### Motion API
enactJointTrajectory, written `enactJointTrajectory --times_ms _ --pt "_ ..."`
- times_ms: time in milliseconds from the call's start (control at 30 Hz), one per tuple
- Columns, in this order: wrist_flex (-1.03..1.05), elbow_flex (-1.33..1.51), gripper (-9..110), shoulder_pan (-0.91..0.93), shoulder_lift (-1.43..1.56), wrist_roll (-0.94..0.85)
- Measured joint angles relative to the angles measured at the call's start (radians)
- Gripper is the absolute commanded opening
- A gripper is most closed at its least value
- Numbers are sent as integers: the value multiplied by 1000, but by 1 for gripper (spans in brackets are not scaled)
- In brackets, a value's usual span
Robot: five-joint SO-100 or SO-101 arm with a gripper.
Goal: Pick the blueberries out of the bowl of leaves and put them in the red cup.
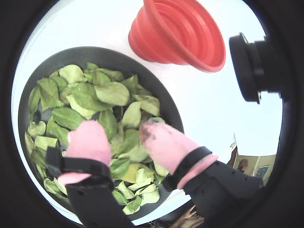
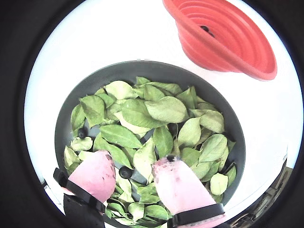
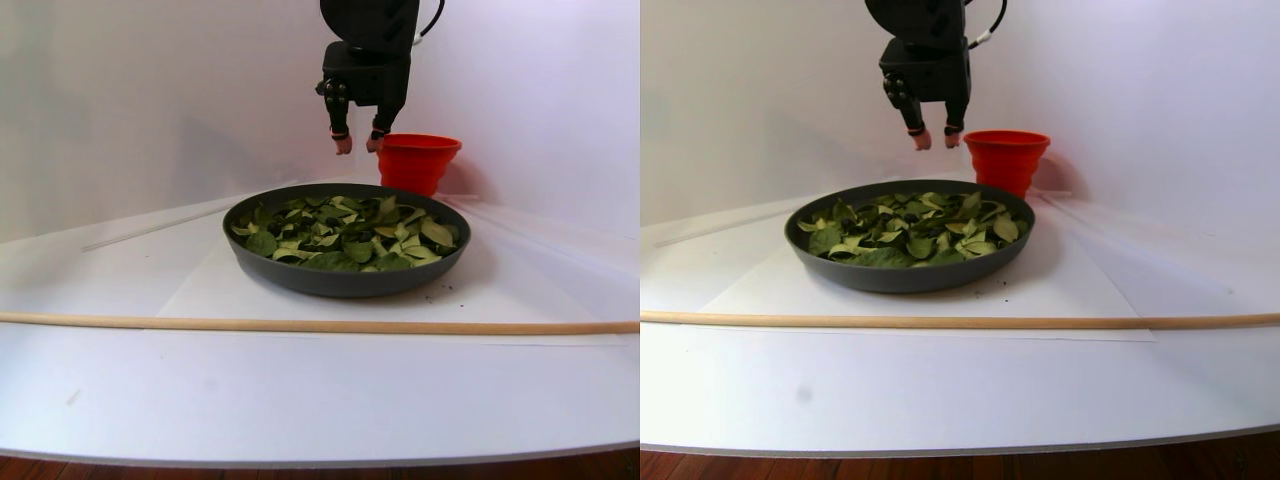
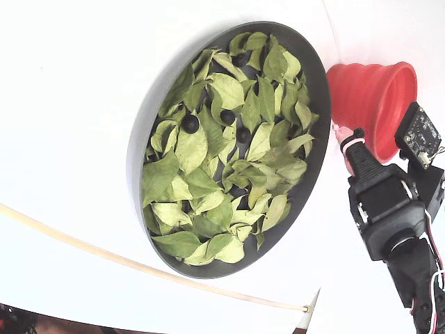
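The dark grey bowl [image 3: 340, 282] holds loose green leaves [image 4: 208, 188]. Three blueberries [image 4: 190, 124] lie bare among the leaves in the fixed view. In a wrist view one blueberry [image 2: 125, 172] lies in the bowl below the gap between my pink fingertips [image 2: 97, 173], and another lies further left. The red cup [image 3: 418, 160] stands just behind the bowl, and a dark speck [image 2: 205, 29] shows inside it. My gripper [image 3: 358, 145] is open and empty. It hangs well above the bowl's far rim, beside the cup. It also shows in the other wrist view [image 1: 123, 137].
A thin wooden rod [image 3: 300, 325] lies across the white table in front of the bowl. A second camera [image 1: 251, 66] on the arm juts in at the right of a wrist view. The table's front edge [image 3: 300, 460] is near the stereo camera.
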Motion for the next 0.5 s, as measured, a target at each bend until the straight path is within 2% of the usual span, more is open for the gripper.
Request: enactJointTrajectory --times_ms 500 --pt "-43 97 14 -28 2 9"
